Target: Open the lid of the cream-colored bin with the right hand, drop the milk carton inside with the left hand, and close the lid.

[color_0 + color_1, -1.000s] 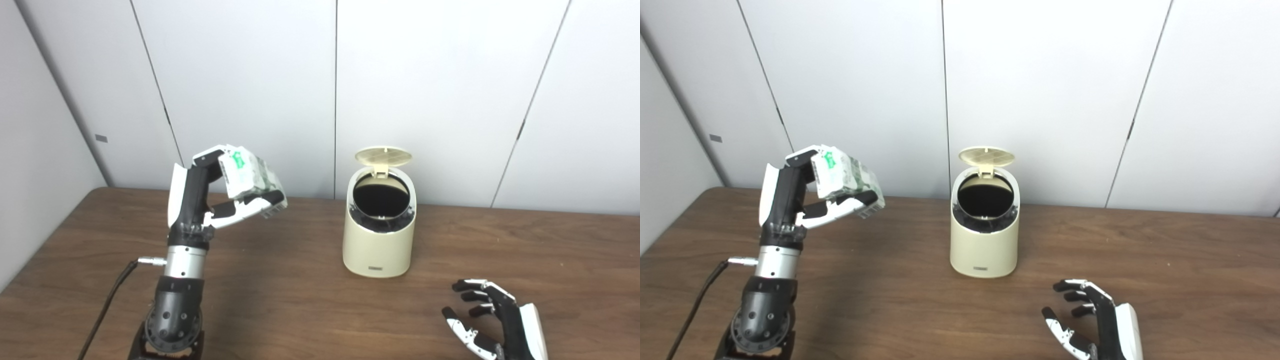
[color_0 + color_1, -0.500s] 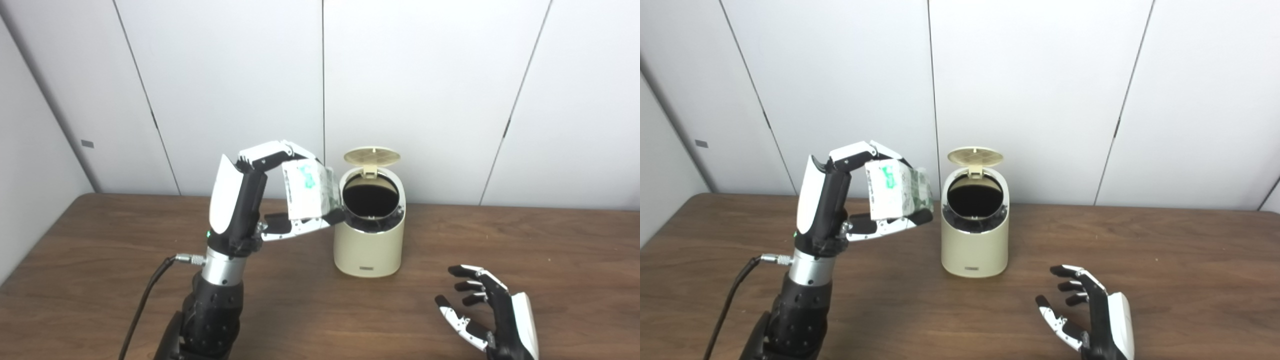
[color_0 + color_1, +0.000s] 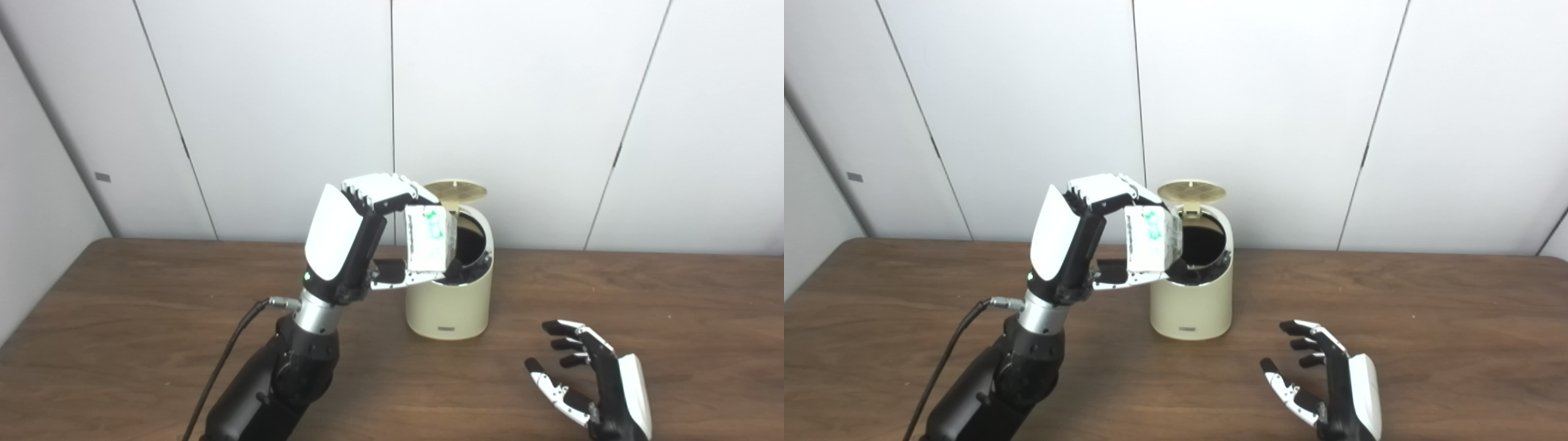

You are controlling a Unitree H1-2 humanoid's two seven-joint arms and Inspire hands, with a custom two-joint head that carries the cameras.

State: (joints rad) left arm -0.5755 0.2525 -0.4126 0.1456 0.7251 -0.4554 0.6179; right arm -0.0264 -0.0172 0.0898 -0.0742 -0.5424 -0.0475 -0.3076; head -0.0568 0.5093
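Observation:
The cream-colored bin (image 3: 449, 306) stands mid-table with its round lid (image 3: 454, 189) flipped up at the back, dark opening showing. My left hand (image 3: 358, 245) is raised beside the bin's left rim, shut on the white milk carton (image 3: 430, 239) with green print. The carton is upright and overlaps the left part of the opening in both views. My right hand (image 3: 591, 386) rests low over the table at the front right, open, fingers spread, holding nothing.
The brown wooden table (image 3: 674, 318) runs to white wall panels (image 3: 520, 110) close behind the bin. A black cable (image 3: 226, 361) hangs from my left wrist toward the front edge. The left forearm (image 3: 275, 386) rises from the bottom left of centre.
My left hand has carried the carton rightward, from well left of the bin to its left rim, turning it more upright. The right hand stays open. The camera has shifted slightly.

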